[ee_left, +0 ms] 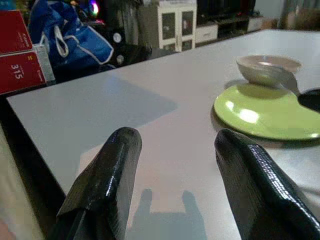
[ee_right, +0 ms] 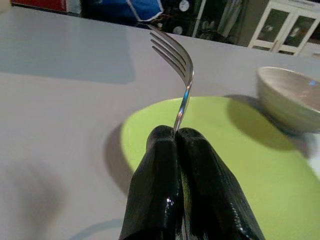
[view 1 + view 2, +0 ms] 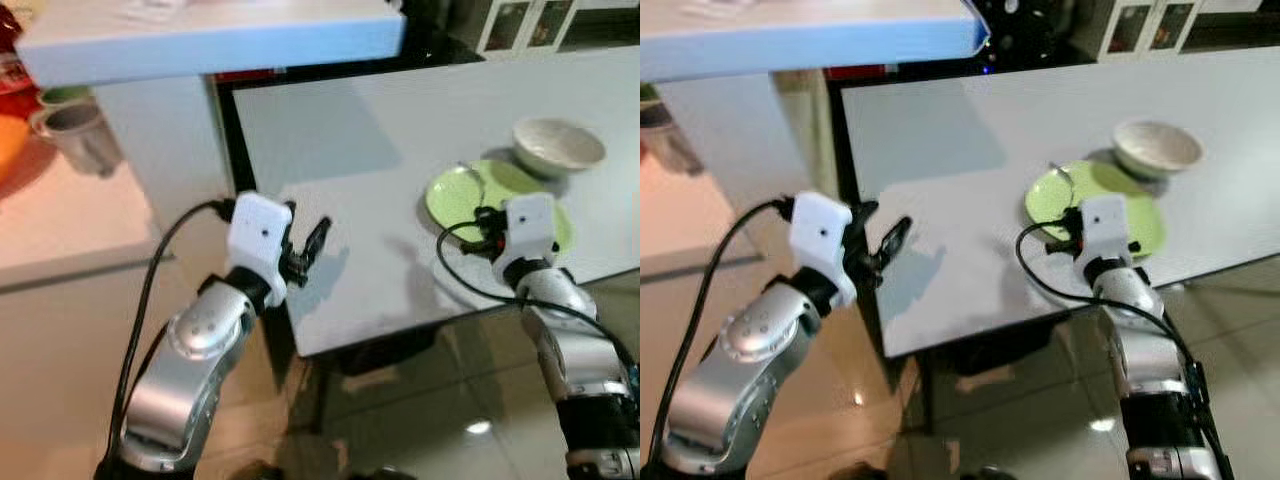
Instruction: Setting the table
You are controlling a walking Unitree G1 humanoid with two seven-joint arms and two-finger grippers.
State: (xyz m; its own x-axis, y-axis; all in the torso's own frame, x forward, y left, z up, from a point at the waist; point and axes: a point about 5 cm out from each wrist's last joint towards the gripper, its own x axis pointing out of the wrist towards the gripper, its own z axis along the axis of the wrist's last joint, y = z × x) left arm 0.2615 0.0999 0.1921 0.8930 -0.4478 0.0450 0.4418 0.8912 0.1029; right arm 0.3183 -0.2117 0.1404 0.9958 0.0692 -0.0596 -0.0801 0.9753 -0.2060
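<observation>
Table [image 3: 400, 250] fills most of what you see ahead: a wide pale grey top with a dark gap along its left edge, and glossy floor tiles [image 3: 440, 400] below its near edge. To your left stands a white counter [image 3: 60, 230], and a pale blue shelf [image 3: 200, 40] juts out above it, overhanging the table's far left corner and throwing a shadow across the top. On the counter you have a grey mug [image 3: 75, 130] beside something orange at the frame's edge. Beyond the table, the left wrist view shows you a blue bag [image 1: 70, 40], red boxes [image 1: 20, 55] and a white cabinet with glass doors [image 1: 177, 25].

On the right part of the table lies a green plate [image 3: 455, 195], round and flat. A white bowl [image 3: 557, 145] sits just behind it, touching or overlapping its far rim; you cannot tell which.

Your left gripper [image 3: 305, 250] hovers at the table's near left edge, its two black fingers [image 1: 107, 185] spread well apart with only bare tabletop between them. Your right gripper [image 2: 176, 132] is over the near side of the plate, fingers pressed together and pinching the handle of a fork [image 2: 175, 55]. The fork stands tilted upward out of the fingertips, tines raised above the plate and curving toward the far side of the table.
</observation>
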